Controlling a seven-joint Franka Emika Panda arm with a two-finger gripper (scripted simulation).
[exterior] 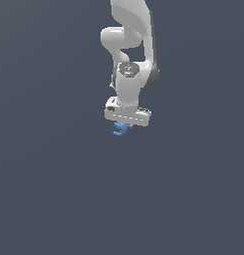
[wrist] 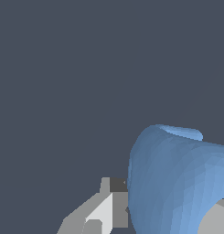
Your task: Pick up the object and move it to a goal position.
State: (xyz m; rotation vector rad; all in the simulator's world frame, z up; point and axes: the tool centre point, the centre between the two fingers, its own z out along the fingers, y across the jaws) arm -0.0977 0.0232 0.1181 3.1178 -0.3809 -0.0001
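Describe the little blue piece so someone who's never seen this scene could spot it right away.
Find the white robot arm reaching down the middle of the exterior view against the plain dark grey background. Follow it down to the gripper at its lower end. The blue piece sits right there, a tiny curved, hook-like shape, the only brightly coloured thing in view.

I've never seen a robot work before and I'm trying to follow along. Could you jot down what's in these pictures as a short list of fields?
setting: simulator render, plain dark grey-blue background
robot: one white arm reaching down from above
gripper: white gripper pointing downward
object: small bright-blue hooked piece, right at the gripper's tips
object close up: fills much of the wrist view, beside a grey finger
grip: the piece sits between the fingers and looks held
goal marker: none visible
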